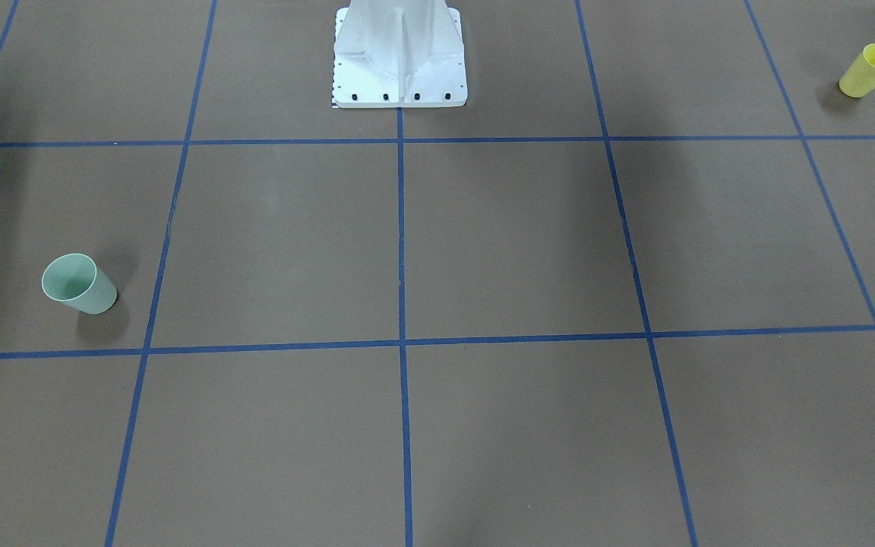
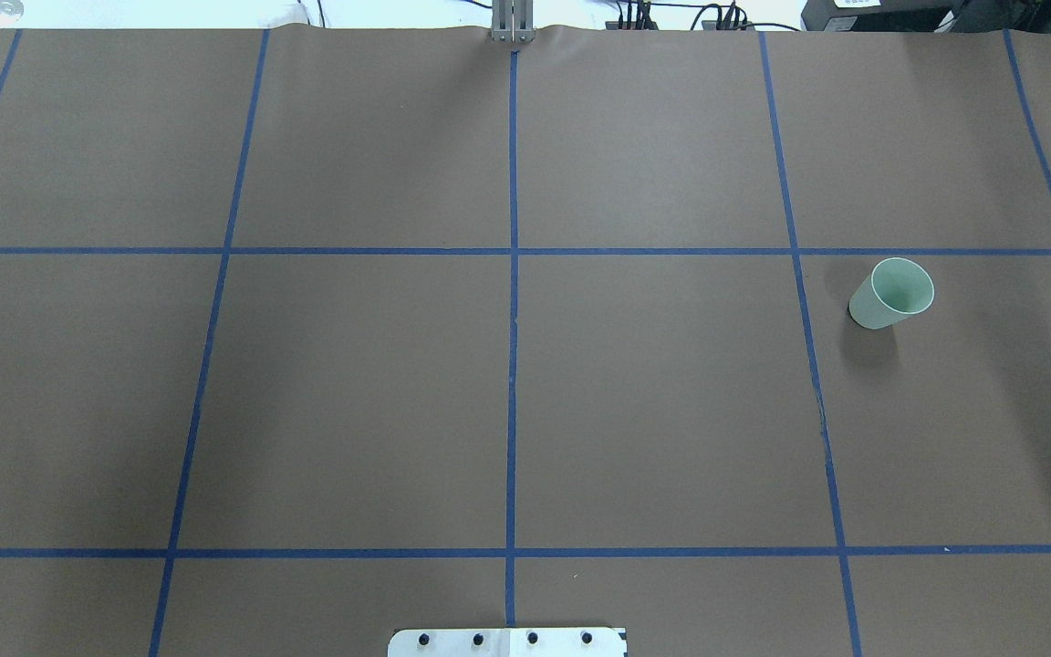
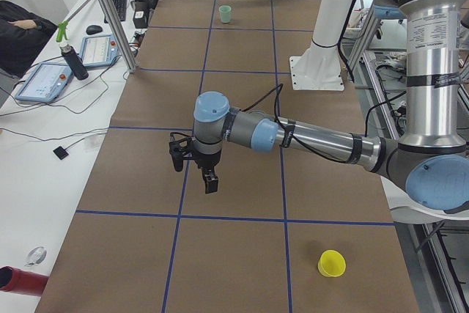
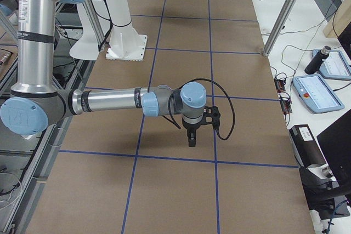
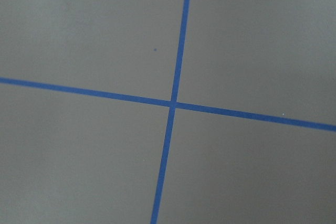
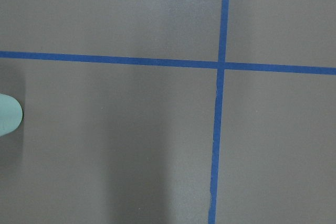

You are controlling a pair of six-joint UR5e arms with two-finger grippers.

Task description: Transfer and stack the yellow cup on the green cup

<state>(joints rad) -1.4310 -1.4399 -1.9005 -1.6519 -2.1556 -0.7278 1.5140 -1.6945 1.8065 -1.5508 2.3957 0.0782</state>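
The yellow cup (image 1: 870,70) is standing upright on its narrow base with the mouth up, so its long axis runs straight up and down. It's in the table's corner on my robot's left, on the robot's side of the table, and it doesn't show in the overhead view. The green cup (image 2: 890,294) is upright too, rim on top. It sits way over on the robot's right, in the middle row of the grid just past a blue tape line (image 2: 799,274). The two cups are well apart, near opposite ends of the brown paper-covered table (image 2: 352,392).

The left gripper (image 3: 209,181) hangs pointing down over the robot's left part of the table, near a tape crossing and well clear of the yellow cup. I only get it from the side camera, and its jaws stand open. It's the same with the right gripper (image 4: 191,138): pointing down above the paper, jaws open. The right wrist camera catches just a sliver of the green cup at its left edge. The white robot pedestal (image 1: 399,53) is bolted down between the two halves.
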